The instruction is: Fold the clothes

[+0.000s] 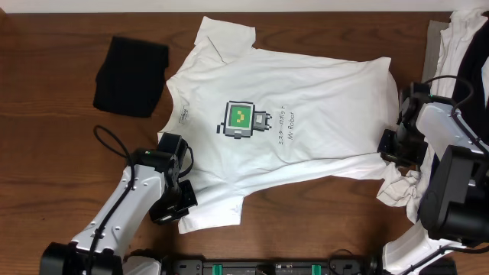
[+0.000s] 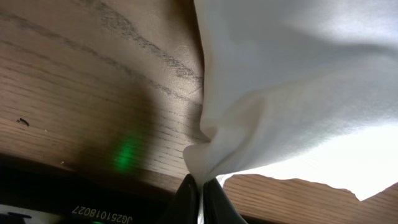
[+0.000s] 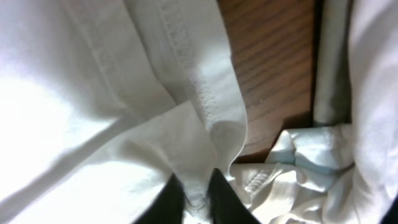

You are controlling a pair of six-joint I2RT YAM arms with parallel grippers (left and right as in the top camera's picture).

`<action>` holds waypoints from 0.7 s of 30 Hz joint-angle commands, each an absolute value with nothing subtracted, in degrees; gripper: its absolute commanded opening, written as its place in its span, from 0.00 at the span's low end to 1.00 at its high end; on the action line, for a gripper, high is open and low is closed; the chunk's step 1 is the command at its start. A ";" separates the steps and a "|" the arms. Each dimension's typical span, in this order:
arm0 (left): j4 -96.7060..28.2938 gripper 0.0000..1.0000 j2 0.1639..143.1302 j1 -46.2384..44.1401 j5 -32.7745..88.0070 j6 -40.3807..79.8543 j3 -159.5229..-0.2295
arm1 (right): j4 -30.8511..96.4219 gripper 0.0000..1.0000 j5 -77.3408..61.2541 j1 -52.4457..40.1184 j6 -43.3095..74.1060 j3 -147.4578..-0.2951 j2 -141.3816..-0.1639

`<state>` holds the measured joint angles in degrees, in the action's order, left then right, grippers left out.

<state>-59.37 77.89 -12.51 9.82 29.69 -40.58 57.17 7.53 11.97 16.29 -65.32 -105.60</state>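
Shirt (image 1: 306, 92) is laid flat, print up, on the table (image 1: 61, 153). Its long axis is run left-right across the overhead view, with the collar toward the left arm's side and the hem toward the right arm's side. One sleeve is pointed at the far edge, the other at the near edge.

Key relation: each arm is placed at its own end of the shirt's near long edge. Left gripper (image 1: 182, 205) is set on the near sleeve, at the collar end. Right gripper (image 1: 391, 149) is set at the near hem corner. The shirt body is thus spread away from both tools, toward the far edge. A lengthwise fold, near edge carried over toward the far edge, is judged the likely next move. Both ends would have to be lifted together, or the edge is expected to sag or skew.

Left gripper: fully closed. In the left wrist view white cloth is seen bunched into the fingertips, so the sleeve is gripped.

Right gripper: almost closed. In the right wrist view stitched hem cloth is seen pinched between the fingers. It is judged as held, but only a thin bit is caught, so slip is a risk.

Black garment (image 1: 130, 76) is folded at far left, apart from the shirt. White pile (image 1: 466, 38) is stacked at far right. Loose white cloth (image 1: 397, 187) is bunched just beside the right gripper and could be snagged.
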 commanded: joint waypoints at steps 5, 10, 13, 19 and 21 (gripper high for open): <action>-60.49 0.06 77.67 -12.21 8.32 28.75 -41.80 | 57.95 0.01 5.76 15.40 16.25 -66.24 -106.10; -63.02 0.06 77.67 -12.21 8.29 28.75 -45.50 | 59.57 0.01 5.72 16.49 16.27 -67.46 -106.10; -65.28 0.06 77.67 -12.21 8.29 28.75 -49.17 | 61.01 0.01 4.89 16.53 16.27 -68.75 -106.10; -68.58 0.06 77.67 -12.21 8.29 28.73 -55.79 | 63.35 0.01 2.72 16.47 16.25 -71.24 -106.10; -68.77 0.06 77.67 -12.21 8.29 28.73 -57.30 | 64.34 0.01 2.70 16.47 16.23 -72.49 -106.10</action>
